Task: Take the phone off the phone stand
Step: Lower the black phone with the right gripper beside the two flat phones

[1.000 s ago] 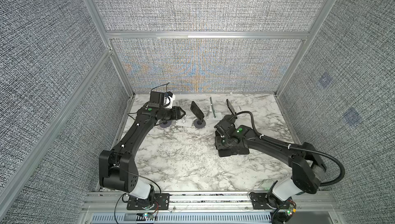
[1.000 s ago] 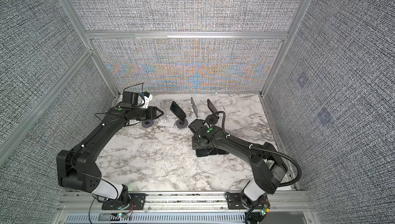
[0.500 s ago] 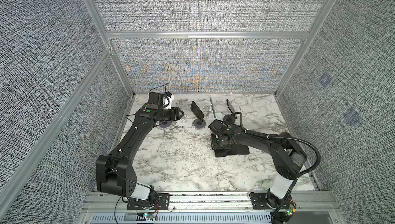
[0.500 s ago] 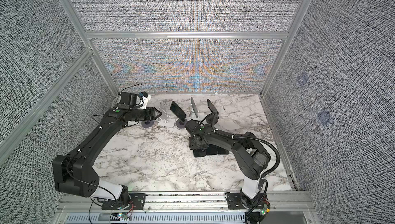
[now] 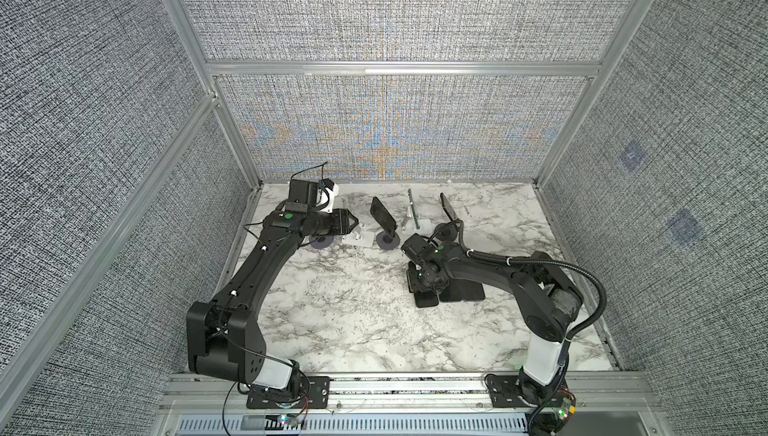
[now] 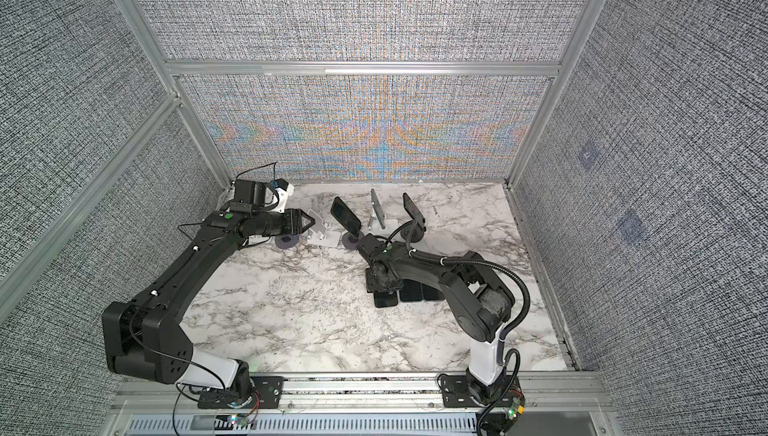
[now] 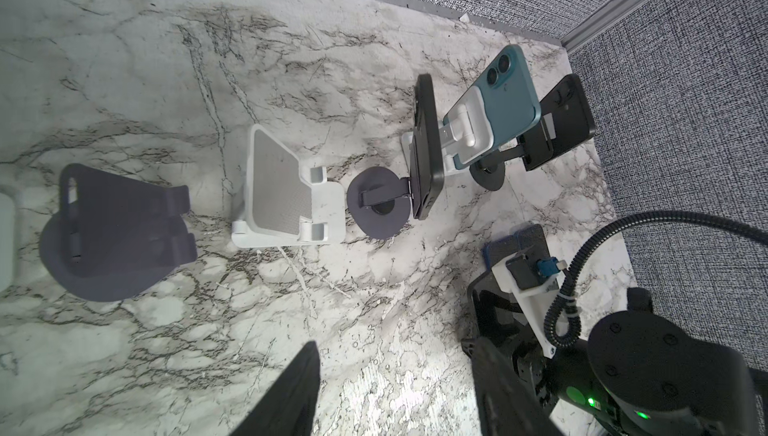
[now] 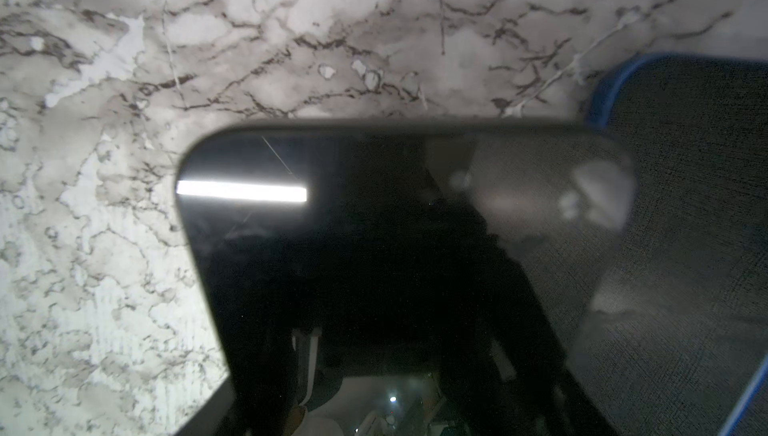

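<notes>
Both arms have moved: the right arm (image 5: 498,265) has folded inward, the left arm (image 5: 266,263) barely. The right hand (image 5: 424,288) has come down with a black phone (image 8: 395,226) between its fingers, just above the tabletop (image 5: 332,321). The left hand (image 7: 392,344), open and empty, faces a second phone (image 7: 426,151) on its phone stand (image 7: 376,203), probably next.

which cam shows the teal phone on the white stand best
Left wrist view: the teal phone shows its back and twin lenses, propped on the white stand. In both top views it is only a thin edge-on sliver. The right wrist view misses it; a black phone fills that picture.
</notes>
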### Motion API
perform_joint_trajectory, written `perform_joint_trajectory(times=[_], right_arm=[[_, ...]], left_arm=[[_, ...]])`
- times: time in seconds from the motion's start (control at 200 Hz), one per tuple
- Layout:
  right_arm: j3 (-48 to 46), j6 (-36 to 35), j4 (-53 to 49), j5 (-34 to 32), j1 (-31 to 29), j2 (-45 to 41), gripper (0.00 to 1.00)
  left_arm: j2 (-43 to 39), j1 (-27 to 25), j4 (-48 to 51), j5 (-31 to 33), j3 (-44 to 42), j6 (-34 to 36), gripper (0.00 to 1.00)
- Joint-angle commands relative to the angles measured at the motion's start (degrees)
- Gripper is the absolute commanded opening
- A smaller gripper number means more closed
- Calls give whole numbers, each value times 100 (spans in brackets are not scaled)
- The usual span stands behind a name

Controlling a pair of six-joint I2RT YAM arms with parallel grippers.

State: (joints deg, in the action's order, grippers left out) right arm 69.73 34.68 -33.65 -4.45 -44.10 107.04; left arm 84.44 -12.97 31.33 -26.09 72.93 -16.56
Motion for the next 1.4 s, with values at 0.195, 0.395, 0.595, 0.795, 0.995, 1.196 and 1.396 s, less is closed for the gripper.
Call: perform_joint_trajectory(times=[0.195, 0.395, 0.595, 0.795, 0.995, 1.196, 1.396], right_arm=[[23, 125, 113, -100, -7, 136, 47], [14, 129, 122, -137, -16, 232, 55], [23, 153, 157, -135, -17, 346, 63], [14, 170, 183, -102, -20, 422, 66], [14, 172, 183, -93, -44, 442, 71], [20, 175, 174, -114, -62, 434, 71], [192, 99, -208, -558, -198, -20, 71]], left_arm=[[-40, 5, -22, -108, 29, 29, 59], [-43, 5, -37, -135, 29, 21, 59], [-56, 1, -34, -153, 29, 31, 59], [-65, 5, -32, -151, 29, 40, 59], [-49, 1, -8, -154, 37, 63, 59], [-71, 5, -13, -151, 29, 59, 59], [-77, 5, -6, -158, 38, 66, 59]])
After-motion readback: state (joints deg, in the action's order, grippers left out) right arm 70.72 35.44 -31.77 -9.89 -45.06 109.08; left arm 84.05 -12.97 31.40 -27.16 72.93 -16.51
